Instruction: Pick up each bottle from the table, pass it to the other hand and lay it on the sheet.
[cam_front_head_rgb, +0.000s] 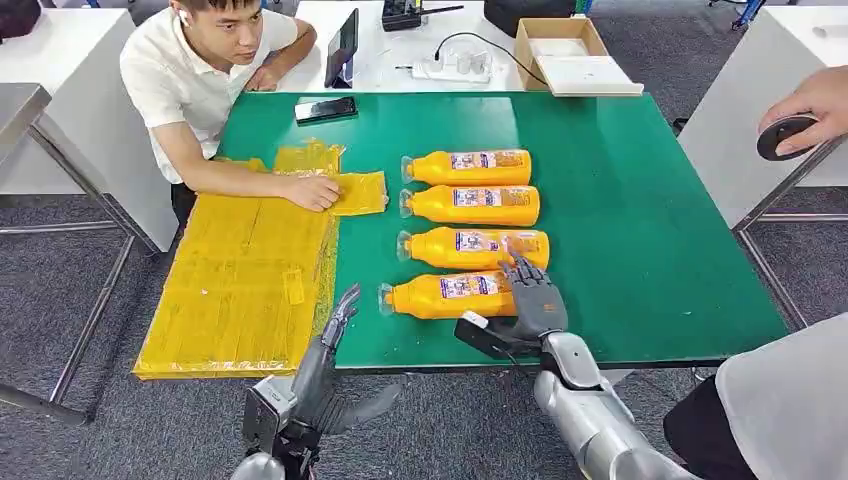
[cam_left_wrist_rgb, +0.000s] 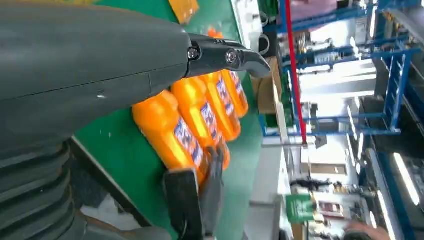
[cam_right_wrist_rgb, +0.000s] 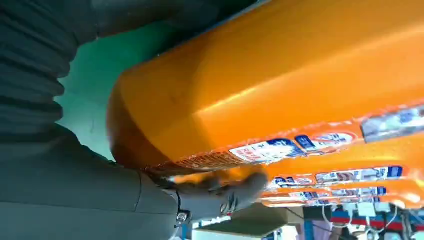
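Four orange bottles lie side by side on the green table (cam_front_head_rgb: 650, 220). My right hand (cam_front_head_rgb: 530, 305) grips the base end of the nearest bottle (cam_front_head_rgb: 445, 295), fingers over its top and reaching the gap before the second bottle (cam_front_head_rgb: 470, 247), thumb at its near side. The bottle still rests on the table. The right wrist view has this bottle (cam_right_wrist_rgb: 280, 90) close up with a fingertip (cam_right_wrist_rgb: 225, 192) behind it. My left hand (cam_front_head_rgb: 335, 335) hovers at the table's front edge, empty, fingers straight, between the bottle's cap and the yellow sheet (cam_front_head_rgb: 240, 290). In the left wrist view its dark fingers (cam_left_wrist_rgb: 225, 57) point over the bottles (cam_left_wrist_rgb: 170, 135).
A seated person at the far left rests a hand (cam_front_head_rgb: 315, 190) on the sheet's far end. A phone (cam_front_head_rgb: 325, 108) lies at the table's back edge, with a cardboard box (cam_front_head_rgb: 565, 50) beyond it. Another person's hand (cam_front_head_rgb: 800, 115) holds a black disc at the right.
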